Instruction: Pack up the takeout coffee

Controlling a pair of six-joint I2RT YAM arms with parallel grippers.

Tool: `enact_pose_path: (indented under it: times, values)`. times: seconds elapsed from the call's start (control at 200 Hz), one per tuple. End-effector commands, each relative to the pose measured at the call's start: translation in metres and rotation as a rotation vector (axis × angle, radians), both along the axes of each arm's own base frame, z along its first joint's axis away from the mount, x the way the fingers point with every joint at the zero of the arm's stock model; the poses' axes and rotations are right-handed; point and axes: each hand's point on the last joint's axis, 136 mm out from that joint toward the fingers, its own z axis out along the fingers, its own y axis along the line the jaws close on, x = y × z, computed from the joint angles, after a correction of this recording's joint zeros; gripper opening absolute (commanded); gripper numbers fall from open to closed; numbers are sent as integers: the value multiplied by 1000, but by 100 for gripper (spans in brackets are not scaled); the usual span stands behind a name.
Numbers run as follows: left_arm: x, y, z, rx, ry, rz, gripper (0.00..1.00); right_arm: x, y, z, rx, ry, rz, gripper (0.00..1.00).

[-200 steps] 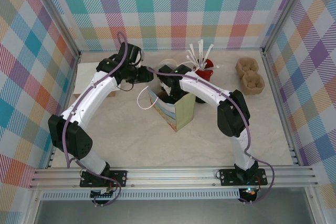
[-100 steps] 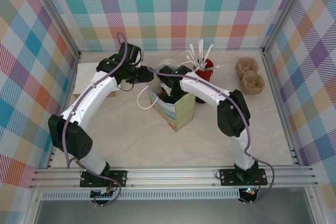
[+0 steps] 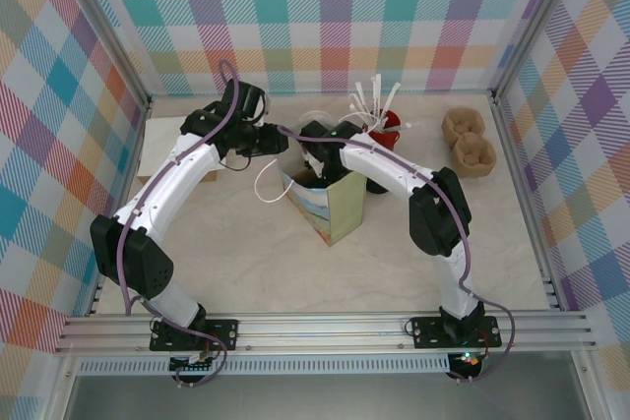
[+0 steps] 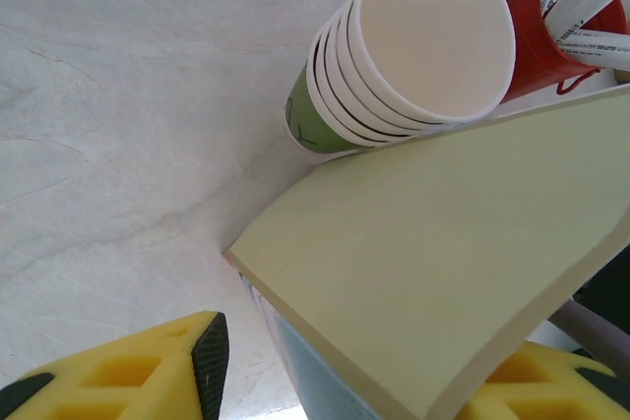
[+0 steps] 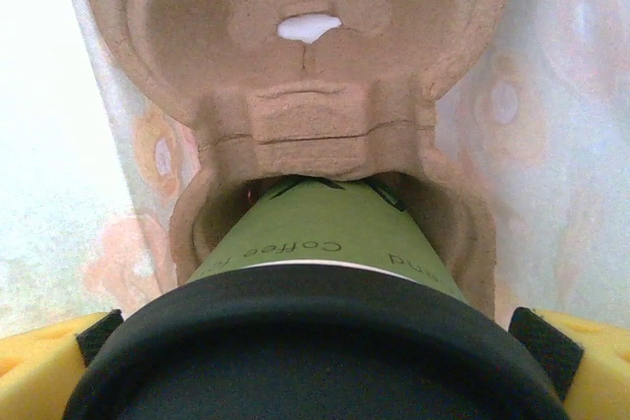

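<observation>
Right end effector straddles takeout coffee seated in pulp tray inside bag; grip unclear.

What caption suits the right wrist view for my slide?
Lidded green coffee cup seated in a pulp tray inside the bag, between the fingers of the right end effector.

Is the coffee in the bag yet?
Yes. Done: the lidded cup sits in a tray pocket, seemingly down inside the bag. In hand: the right claw flanks the lid, and the left claw straddles the bag's rim. Left: pull both claws away and leave the bag standing.
</observation>
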Motion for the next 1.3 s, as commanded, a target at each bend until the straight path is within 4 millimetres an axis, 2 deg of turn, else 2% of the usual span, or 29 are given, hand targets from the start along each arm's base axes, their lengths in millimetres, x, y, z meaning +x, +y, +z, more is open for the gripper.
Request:
enact_pose_path:
  times: [0.0, 0.39, 0.57, 1.01, 1.295]
  values:
    - [-6, -5, 6, -23, -2, -17, 50, -1, 4, 35, 66, -34, 5, 100]
    - [-7, -7, 4, -30, 6, -26, 51, 2, 7, 69, 100, -77, 12, 100]
    - [-7, -8, 4, -32, 8, -32, 53, 4, 8, 95, 131, -105, 6, 100]
    - [-5, -10, 5, -33, 7, -37, 56, 6, 8, 178, 264, -228, -9, 99]
    - [-1, -11, 15, -53, -27, -33, 64, 12, -13, 239, 390, -345, -57, 93]
